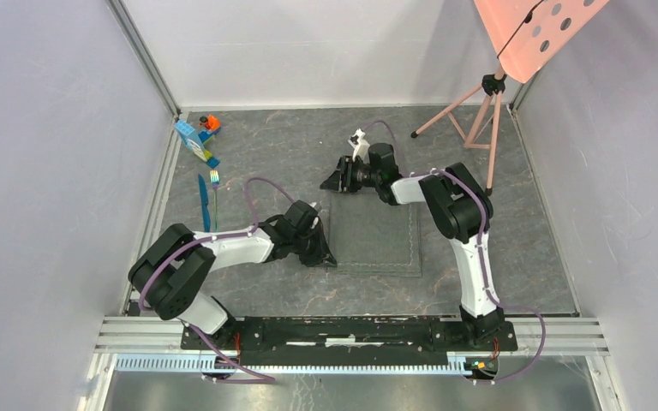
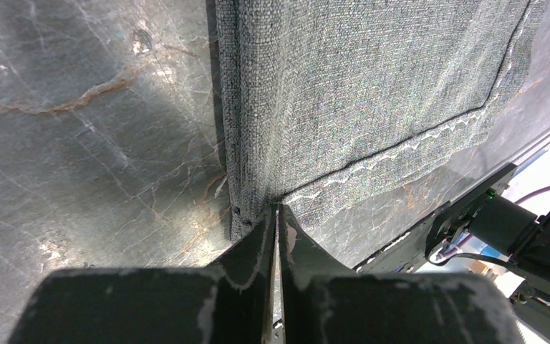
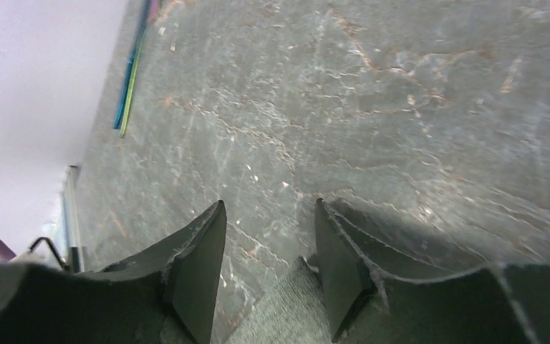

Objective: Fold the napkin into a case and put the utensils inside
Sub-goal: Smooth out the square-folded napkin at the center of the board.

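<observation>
Overhead: the napkin (image 1: pixel 377 235) lies flat in the middle of the table (image 1: pixel 523 214). The left gripper (image 1: pixel 324 255) sits at its near left corner, arm bent low. The right gripper (image 1: pixel 332 182) reaches across to its far left corner. The knife (image 1: pixel 204 204) and fork (image 1: pixel 215 195) lie side by side well to the left, toy blocks (image 1: pixel 197 139) beyond them. A tripod (image 1: pixel 480 120) stands far right.

Left wrist camera: fingers pressed together at the stitched corner; whether cloth is caught between them cannot be told.

Right wrist camera: fingers spread, straddling a bit of napkin edge, knife and fork distant by the wall.
</observation>
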